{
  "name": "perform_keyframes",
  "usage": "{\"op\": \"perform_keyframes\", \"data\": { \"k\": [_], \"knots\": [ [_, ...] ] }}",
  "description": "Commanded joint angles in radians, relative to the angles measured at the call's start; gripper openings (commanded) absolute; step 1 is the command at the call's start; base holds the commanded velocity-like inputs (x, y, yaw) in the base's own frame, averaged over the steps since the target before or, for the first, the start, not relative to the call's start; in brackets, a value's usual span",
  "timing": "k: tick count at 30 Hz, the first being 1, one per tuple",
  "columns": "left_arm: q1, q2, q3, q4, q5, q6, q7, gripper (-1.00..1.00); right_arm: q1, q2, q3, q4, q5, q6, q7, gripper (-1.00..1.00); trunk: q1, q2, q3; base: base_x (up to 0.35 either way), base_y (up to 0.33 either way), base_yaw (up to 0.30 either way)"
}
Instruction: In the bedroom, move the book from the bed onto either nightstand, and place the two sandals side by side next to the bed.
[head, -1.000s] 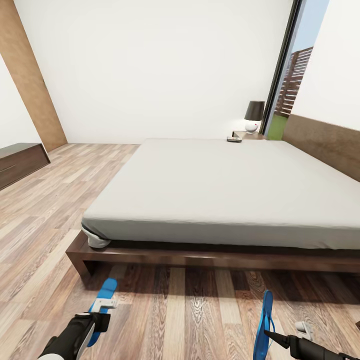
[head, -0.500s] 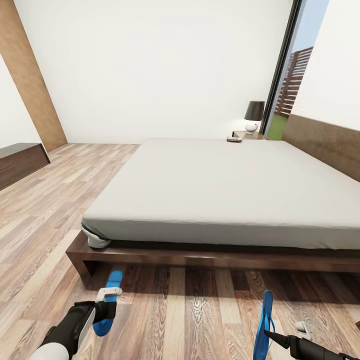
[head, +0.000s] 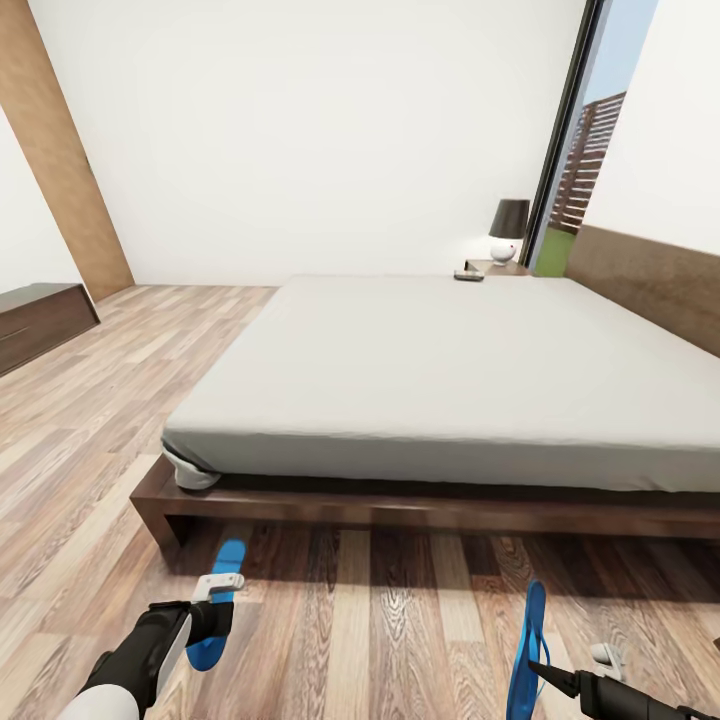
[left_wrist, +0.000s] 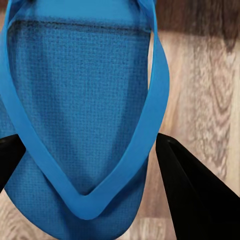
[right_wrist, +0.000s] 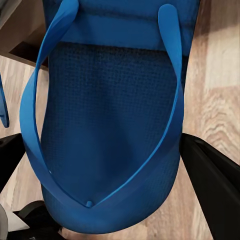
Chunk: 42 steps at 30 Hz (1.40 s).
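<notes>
Head view: the bed (head: 440, 370), off-white mattress on a dark brown frame, takes up mid frame, headboard (head: 650, 285) along its right side. Wood-plank floor (head: 90, 400) runs in front and to the left.

Left claw (head: 222, 585) sits low at bottom left, just in front of the bed frame's near corner, clamped on a blue sandal (head: 215, 605). That sandal points away from the bed, heel end near the frame. In the left wrist view the same sandal (left_wrist: 75, 115) lies flat-on to the camera w/ its V strap showing, dark fingers (left_wrist: 192, 195) on either side of it, floor behind.

Right claw (head: 540, 668) is at bottom right, clamped on the other sandal (head: 527, 650), which stands on edge, thin side to the head camera, above the floor & a bit short of the bed frame. Right wrist view: this sandal (right_wrist: 112, 125) w/ strap and toe post visible, a dark finger (right_wrist: 215, 185) beside it.

The two sandals are well apart, one near each lower corner of the head view.

Far corner of the bed: the nightstand (head: 497, 268) w/ a dark-shaded lamp (head: 508, 228) on it. The book (head: 468, 275) is a small dark thing at the mattress's far edge, just beside the nightstand; too small to tell if it rests on bed or nightstand. Tall dark-framed window (head: 585, 140) behind. Long low dark cabinet (head: 40, 325) at far left.
</notes>
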Motion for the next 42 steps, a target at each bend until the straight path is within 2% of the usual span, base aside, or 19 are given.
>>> {"op": "perform_keyframes", "data": {
  "k": [1, 4, 38, 42],
  "knots": [
    [-0.001, -0.001, 0.006, -0.001, -0.011, 0.004, -0.01, -1.0, 0.0, 0.0, -0.002, 0.0, -0.002, 0.007, 0.003, -1.0, 0.004, -0.008, -0.004, 0.0, 0.0, 0.0],
    [-0.001, -0.001, 0.006, -0.001, -0.011, 0.004, -0.01, -1.0, 0.0, 0.0, -0.002, -0.001, -0.002, 0.007, 0.003, -1.0, 0.015, -0.029, -0.013, 0.0, 0.0, 0.0],
    [-0.001, -0.002, 0.004, -0.001, -0.011, 0.004, -0.011, -1.0, 0.0, 0.0, -0.002, -0.001, -0.004, 0.009, 0.008, -1.0, 0.031, -0.037, -0.145, 0.0, 0.0, 0.0],
    [-0.001, -0.002, 0.004, -0.001, -0.011, 0.004, -0.011, -1.0, 0.0, -0.007, -0.003, -0.002, -0.005, 0.019, 0.017, -1.0, 0.032, -0.038, -0.16, 0.0, 0.0, 0.0]
  ]
}}
